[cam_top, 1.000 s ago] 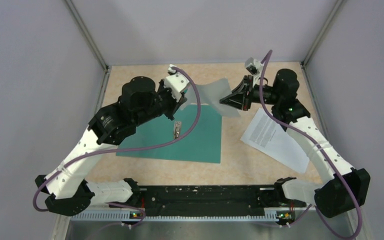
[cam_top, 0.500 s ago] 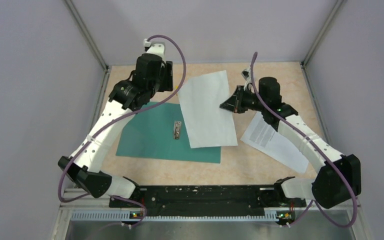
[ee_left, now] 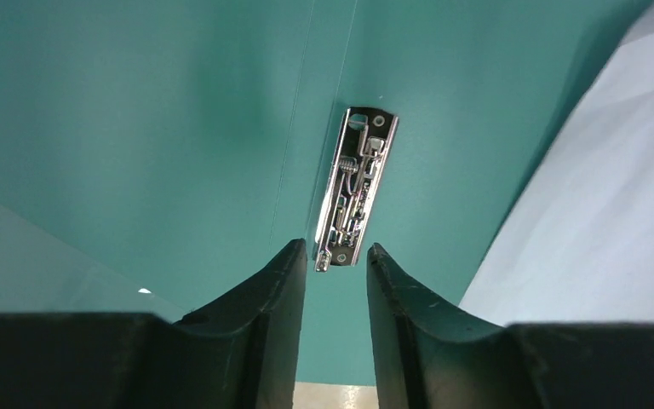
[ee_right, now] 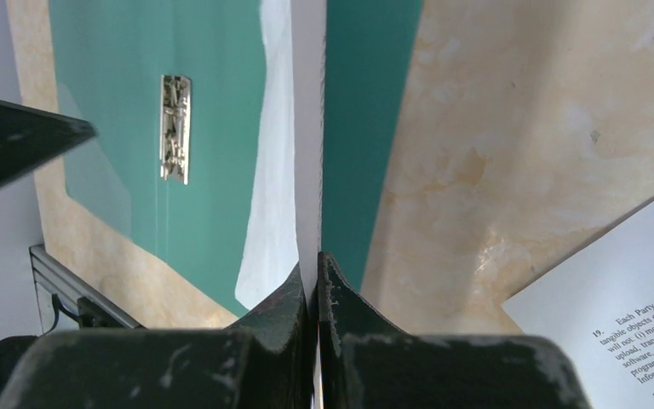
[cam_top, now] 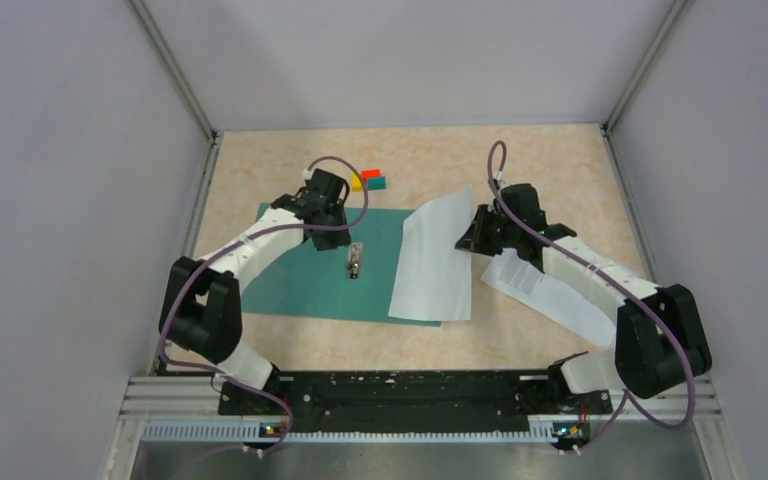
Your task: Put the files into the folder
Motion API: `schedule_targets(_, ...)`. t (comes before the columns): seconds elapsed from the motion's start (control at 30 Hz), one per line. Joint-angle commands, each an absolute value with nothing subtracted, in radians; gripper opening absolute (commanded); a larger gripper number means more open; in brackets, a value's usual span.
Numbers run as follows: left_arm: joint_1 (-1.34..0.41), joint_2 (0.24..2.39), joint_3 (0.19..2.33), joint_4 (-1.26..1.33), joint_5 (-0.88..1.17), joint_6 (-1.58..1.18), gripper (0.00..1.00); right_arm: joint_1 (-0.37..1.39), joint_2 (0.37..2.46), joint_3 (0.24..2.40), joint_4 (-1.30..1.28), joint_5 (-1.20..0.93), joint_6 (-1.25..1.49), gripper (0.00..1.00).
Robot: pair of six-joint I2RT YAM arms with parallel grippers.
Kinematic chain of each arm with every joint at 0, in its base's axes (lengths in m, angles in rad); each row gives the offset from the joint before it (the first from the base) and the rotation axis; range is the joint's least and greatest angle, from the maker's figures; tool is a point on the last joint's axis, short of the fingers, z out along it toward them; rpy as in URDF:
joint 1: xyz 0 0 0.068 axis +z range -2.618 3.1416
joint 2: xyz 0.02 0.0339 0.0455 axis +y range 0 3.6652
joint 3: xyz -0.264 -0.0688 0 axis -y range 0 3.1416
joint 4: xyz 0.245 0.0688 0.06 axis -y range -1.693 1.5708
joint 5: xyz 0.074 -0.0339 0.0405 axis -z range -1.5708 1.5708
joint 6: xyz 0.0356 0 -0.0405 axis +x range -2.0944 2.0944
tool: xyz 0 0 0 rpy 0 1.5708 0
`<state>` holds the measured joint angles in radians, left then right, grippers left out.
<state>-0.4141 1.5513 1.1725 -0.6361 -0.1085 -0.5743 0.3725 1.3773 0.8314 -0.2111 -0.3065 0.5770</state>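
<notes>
On folder point(cam_top: 300, 275) right half: sheet point(cam_top: 430, 262), edge clenched by right gripper point(ee_right: 313, 264) to position it. The left gripper point(ee_left: 334, 256) is parted, empty, over clip point(ee_left: 353, 187), likely to steady folder.

sheet point(cam_top: 430, 265) hides right edge of folder point(cam_top: 300, 280)

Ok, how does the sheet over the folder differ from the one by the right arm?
The blank sheet shows no print; the printed sheet carries text lines. The blank sheet lies partly on the folder; the printed sheet lies on the table, off it. The right gripper pinches the blank sheet's edge; nothing holds the printed sheet. Both are white rectangles.
</notes>
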Motion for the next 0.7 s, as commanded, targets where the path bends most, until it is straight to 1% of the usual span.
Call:
schedule_targets(0.0, -0.418, 1.591, 1.115, -0.490, -0.076, -0.649, 0.40, 0.378, 1.282, 0.892, -0.203, -0.280, 0.559, 0.00)
schedule_targets(0.1, -0.425, 1.644, 1.110, -0.463, -0.066, -0.649, 0.45, 0.378, 1.246, 0.935, -0.238, -0.259, 0.557, 0.00)
schedule_targets(0.33, -0.461, 1.743, 1.114, -0.453, -0.099, -0.662, 0.45, 0.377, 1.150, 1.046, -0.335, -0.188, 0.546, 0.00)
schedule_targets(0.5, -0.479, 1.764, 1.102, -0.453, -0.124, -0.687, 0.42, 0.376, 1.096, 1.123, -0.394, -0.157, 0.532, 0.00)
schedule_targets(0.67, -0.521, 1.771, 1.113, -0.453, -0.130, -0.729, 0.34, 0.376, 1.067, 1.175, -0.435, -0.146, 0.518, 0.00)
